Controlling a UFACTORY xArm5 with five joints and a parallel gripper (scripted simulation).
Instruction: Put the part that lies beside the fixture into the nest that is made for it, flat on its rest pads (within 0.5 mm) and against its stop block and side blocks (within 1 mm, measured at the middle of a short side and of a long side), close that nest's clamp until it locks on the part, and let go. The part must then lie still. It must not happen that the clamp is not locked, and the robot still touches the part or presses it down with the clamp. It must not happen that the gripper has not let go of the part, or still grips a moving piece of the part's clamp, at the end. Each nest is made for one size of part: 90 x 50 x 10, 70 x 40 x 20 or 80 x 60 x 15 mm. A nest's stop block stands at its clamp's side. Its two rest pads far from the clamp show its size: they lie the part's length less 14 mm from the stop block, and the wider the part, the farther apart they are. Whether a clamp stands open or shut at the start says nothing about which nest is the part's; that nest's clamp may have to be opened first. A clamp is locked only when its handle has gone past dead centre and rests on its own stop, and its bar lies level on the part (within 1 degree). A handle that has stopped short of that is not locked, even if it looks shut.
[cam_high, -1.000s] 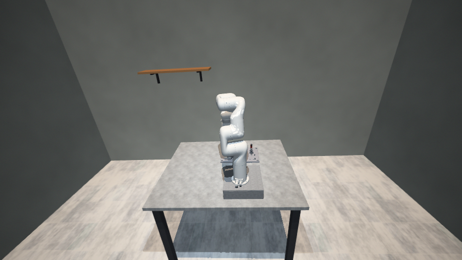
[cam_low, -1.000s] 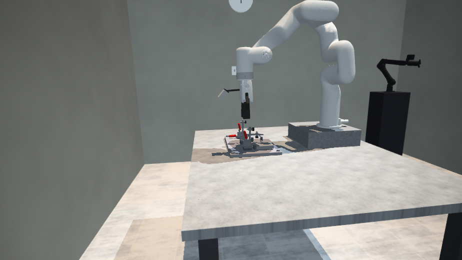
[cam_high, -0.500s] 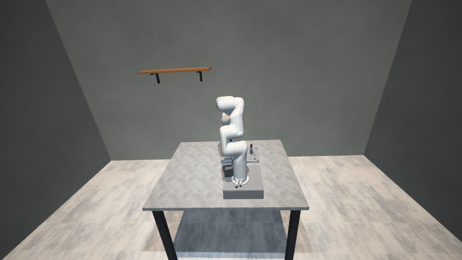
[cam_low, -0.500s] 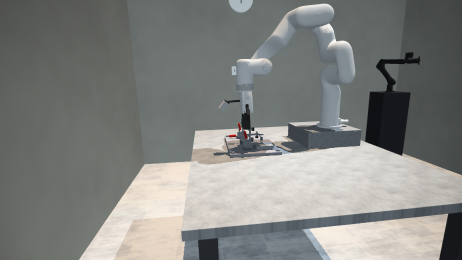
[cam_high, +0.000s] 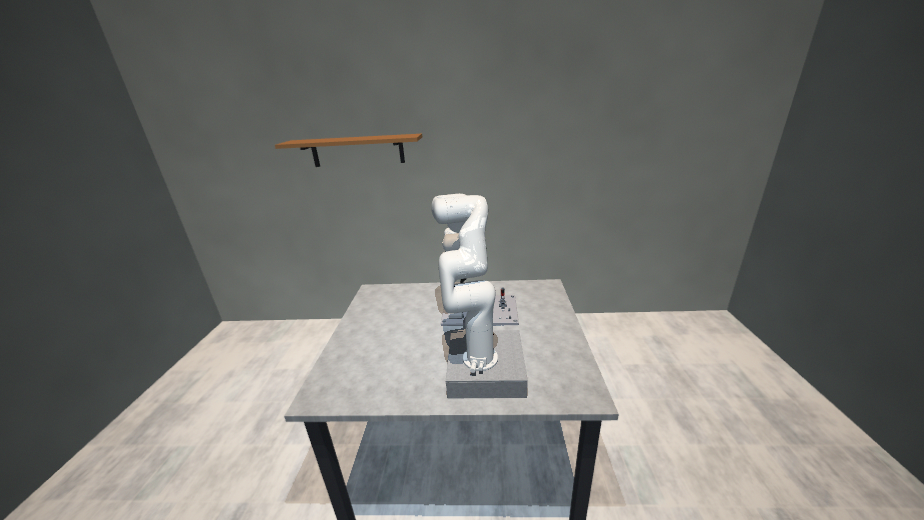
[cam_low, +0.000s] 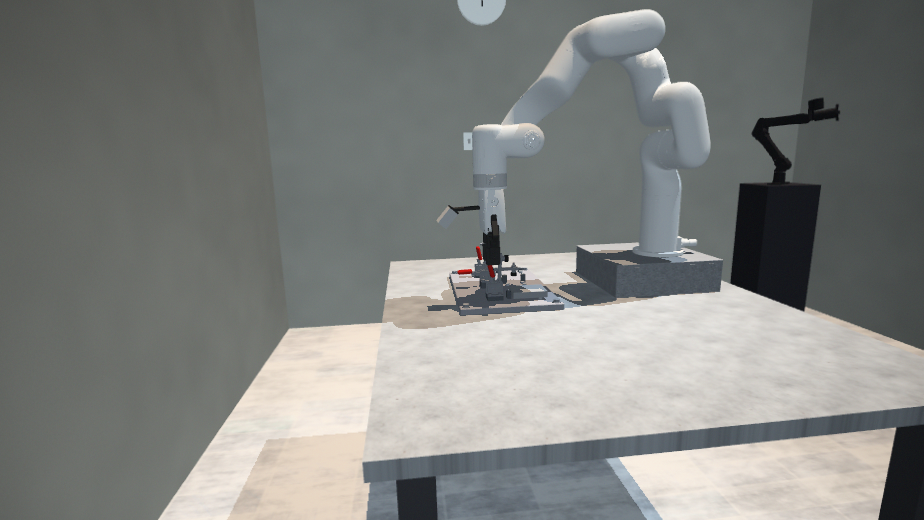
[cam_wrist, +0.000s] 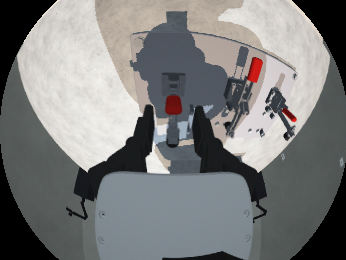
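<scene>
White rounded arm (cam_high: 475, 245) (cam_low: 549, 84) | grey wrist band (cam_low: 490, 180) | black jaws (cam_low: 492, 249)

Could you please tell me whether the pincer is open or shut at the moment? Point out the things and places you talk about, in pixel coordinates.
The pincer (cam_low: 492, 263) (cam_wrist: 173, 115) is open: its two black fingers stand apart in the wrist view, with neither touching the clamp's red handle (cam_wrist: 173, 105).

From my remote post, I see a glossy, smooth white arm (cam_high: 473, 249) (cam_low: 549, 80), like polished plastic; a matt, mottled table top (cam_high: 387, 349) (cam_low: 601, 375), stone-like; a wooden-looking orange-brown shelf (cam_high: 349, 140); and a grey, metal-looking fixture plate (cam_high: 510, 313) (cam_low: 468, 309) (cam_wrist: 143, 47).
</scene>
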